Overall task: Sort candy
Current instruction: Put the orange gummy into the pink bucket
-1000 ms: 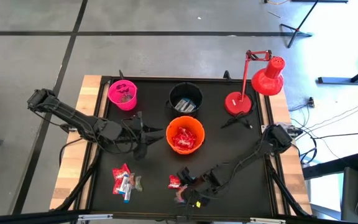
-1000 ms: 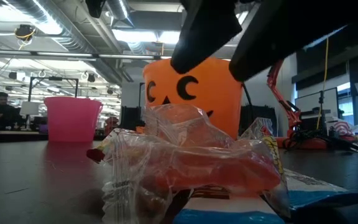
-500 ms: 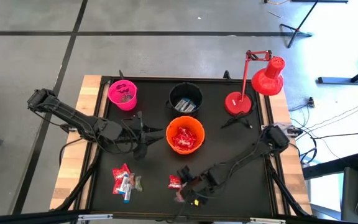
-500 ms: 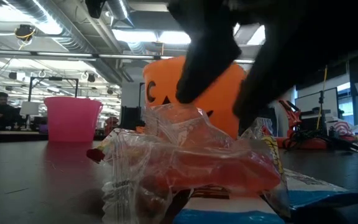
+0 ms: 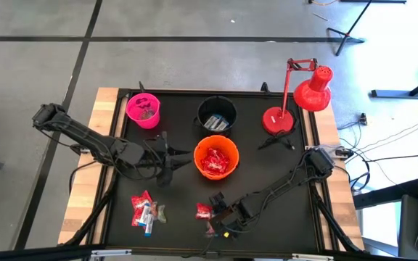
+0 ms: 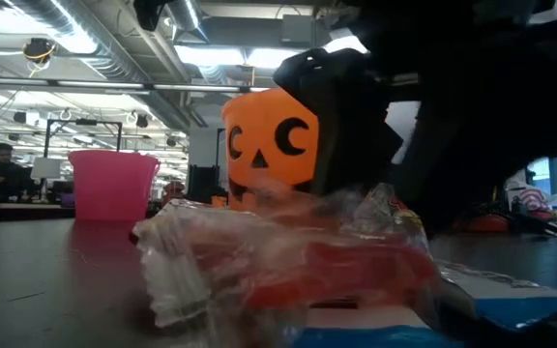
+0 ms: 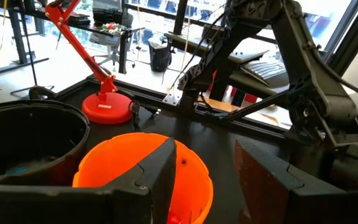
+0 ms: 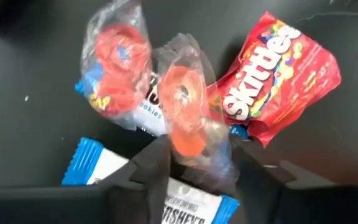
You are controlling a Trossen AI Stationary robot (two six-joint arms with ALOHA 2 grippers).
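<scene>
A small heap of candy (image 5: 206,212) lies on the black table near its front edge. It holds a red Skittles packet (image 8: 278,74), two clear-wrapped red ring sweets (image 8: 114,68) and blue-and-white bars (image 8: 98,165). My right gripper (image 8: 194,165) is open and low over this heap, one finger on each side of the nearer ring sweet (image 8: 188,134); it also shows in the high view (image 5: 222,216). A second candy heap (image 5: 145,210) lies to the left. My left gripper (image 5: 167,161) is open and empty beside the orange bucket (image 5: 216,157). My right gripper comes down on the heap from above, slanting. The clear wrapper's two side edges (image 8: 219,155) meet the inner faces of both fingers. The ring sweet lies on a blue-and-white bar (image 8: 188,208), not lifted. Whether the fingers pinch it, I cannot tell.
A pink bucket (image 5: 144,110) and a black bucket (image 5: 217,114) stand at the back, the orange bucket with red packets at the middle. A red desk lamp (image 5: 296,101) stands at the back right. In the low view the heap (image 6: 288,261) fills the foreground.
My right gripper has come down and slightly toward the table's left edge, onto the near candy heap. In the low view the clear wrapper on top of the heap has been pushed flatter and shifted.
</scene>
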